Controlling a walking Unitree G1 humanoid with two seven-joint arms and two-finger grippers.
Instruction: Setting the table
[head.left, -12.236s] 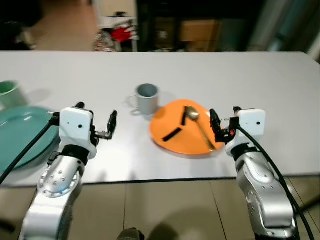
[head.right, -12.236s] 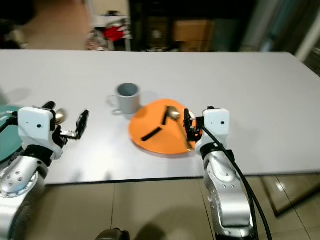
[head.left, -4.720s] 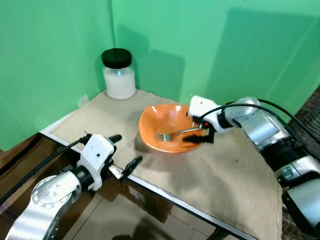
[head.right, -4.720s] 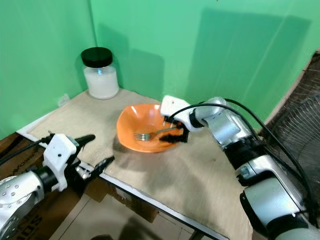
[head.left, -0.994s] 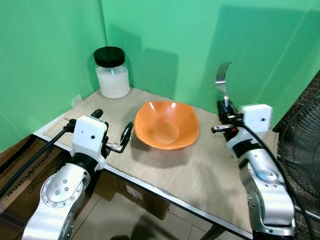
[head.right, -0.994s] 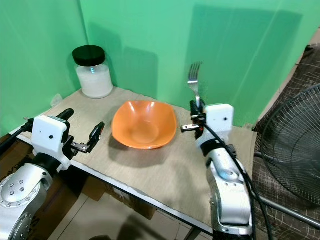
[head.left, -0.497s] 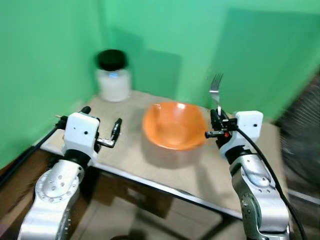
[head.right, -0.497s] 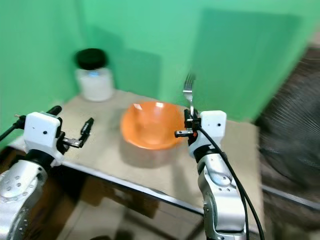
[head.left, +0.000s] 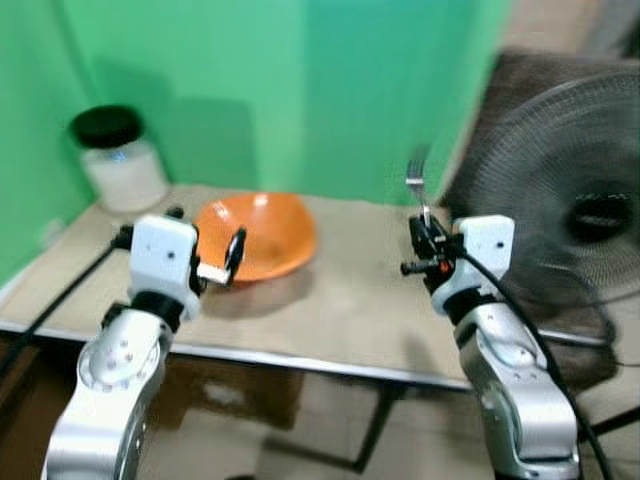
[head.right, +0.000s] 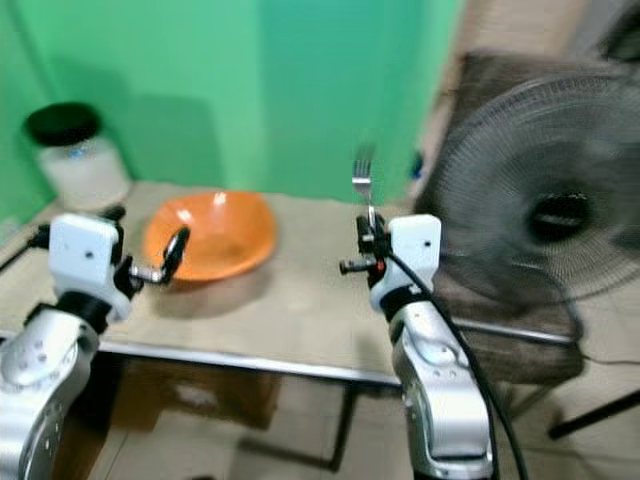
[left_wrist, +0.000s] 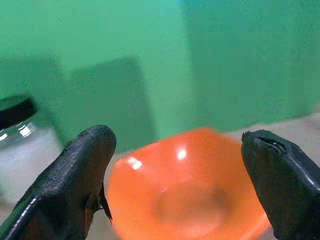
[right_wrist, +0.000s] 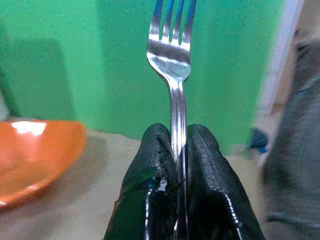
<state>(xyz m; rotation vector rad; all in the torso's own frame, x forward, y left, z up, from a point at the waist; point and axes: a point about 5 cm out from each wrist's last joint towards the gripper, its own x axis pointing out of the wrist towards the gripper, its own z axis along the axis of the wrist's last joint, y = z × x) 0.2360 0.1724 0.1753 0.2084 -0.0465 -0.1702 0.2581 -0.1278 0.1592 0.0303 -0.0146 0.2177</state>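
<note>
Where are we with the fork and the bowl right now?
Done: the fork is out of the orange bowl, which sits on the table holding nothing. In hand: the right gripper is shut on the fork, tines upward. The left gripper is open, holding nothing, facing the bowl. Left: laying the fork down at a place setting.

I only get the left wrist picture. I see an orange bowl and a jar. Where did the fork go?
Observer: The right gripper is shut on the fork, tines pointing up.
Operator: Is it over the bowl?
Observer: No. It is held above the bare table, to the right of the orange bowl.
Operator: What else is over there?
Observer: A big fan stands right of the table, beyond the fork.
</note>
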